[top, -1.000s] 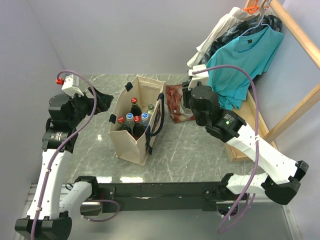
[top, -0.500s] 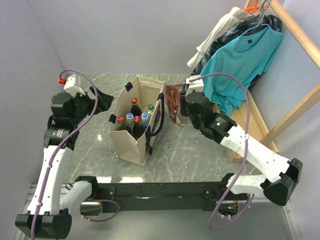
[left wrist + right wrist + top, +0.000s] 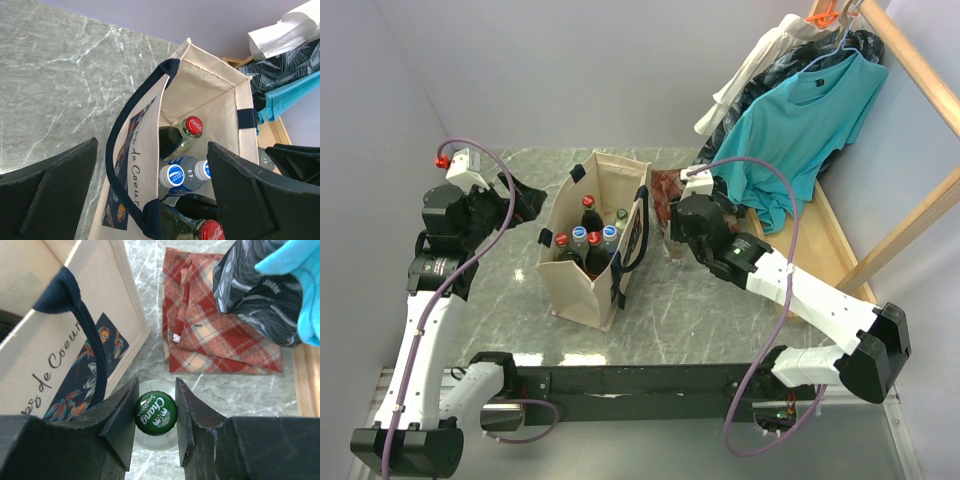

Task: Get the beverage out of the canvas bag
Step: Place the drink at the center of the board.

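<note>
Green bottle cap (image 3: 155, 413): white lettering reads "Chang", "Soda Water". Canvas bag (image 3: 110, 300): dark script on side print reads "de Coeur". Red cap (image 3: 194, 125) in bag: white script reads "Coca-Cola".

- Left arm (image 3: 420, 340): white link shells, black joint housings; left of frame.
- Right arm (image 3: 815, 298): matching white shells and black joints; right of frame.
- Cables (image 3: 797, 225): lilac, one looping off each arm.
- Wrist block (image 3: 468, 167): white, with a red fitting (image 3: 441, 160) beside it.
- Base rail (image 3: 630, 380): black, bottom centre.
- Left fingers (image 3: 47, 187), right fingers (image 3: 117, 422): matte black, wedge-shaped.
</note>
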Motion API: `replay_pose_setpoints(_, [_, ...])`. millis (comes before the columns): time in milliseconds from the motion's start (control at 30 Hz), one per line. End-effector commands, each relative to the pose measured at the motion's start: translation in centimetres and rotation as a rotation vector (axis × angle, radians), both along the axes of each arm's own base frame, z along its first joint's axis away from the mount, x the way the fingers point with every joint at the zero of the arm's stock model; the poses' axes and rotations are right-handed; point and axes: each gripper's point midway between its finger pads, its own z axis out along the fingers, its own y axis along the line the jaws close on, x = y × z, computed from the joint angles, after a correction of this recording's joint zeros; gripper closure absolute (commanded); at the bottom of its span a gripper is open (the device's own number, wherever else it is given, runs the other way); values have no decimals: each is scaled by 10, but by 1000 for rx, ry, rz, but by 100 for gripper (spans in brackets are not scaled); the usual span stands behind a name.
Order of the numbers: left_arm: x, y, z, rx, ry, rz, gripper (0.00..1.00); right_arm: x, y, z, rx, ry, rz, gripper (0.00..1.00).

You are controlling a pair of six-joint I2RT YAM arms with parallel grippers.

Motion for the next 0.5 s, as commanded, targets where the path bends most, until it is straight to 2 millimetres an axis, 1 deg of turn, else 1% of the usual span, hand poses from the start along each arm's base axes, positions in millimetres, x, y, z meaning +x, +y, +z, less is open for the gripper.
replay_pose_setpoints(0, [5, 1, 9, -9, -39, 8, 4, 19, 10, 51, 185, -164, -42, 100])
replay_pose_setpoints(233, [7, 1, 1, -7, -22, 12, 4, 26, 12, 33, 169, -165, -65, 100])
replay_pose_setpoints(333, [7, 3, -2, -3, -12, 20, 4, 31, 13, 31, 163, -212, -61, 100])
replay_pose_setpoints(467, [7, 4, -6, 3, -5, 27, 4, 36, 17, 24, 152, -225, -54, 100])
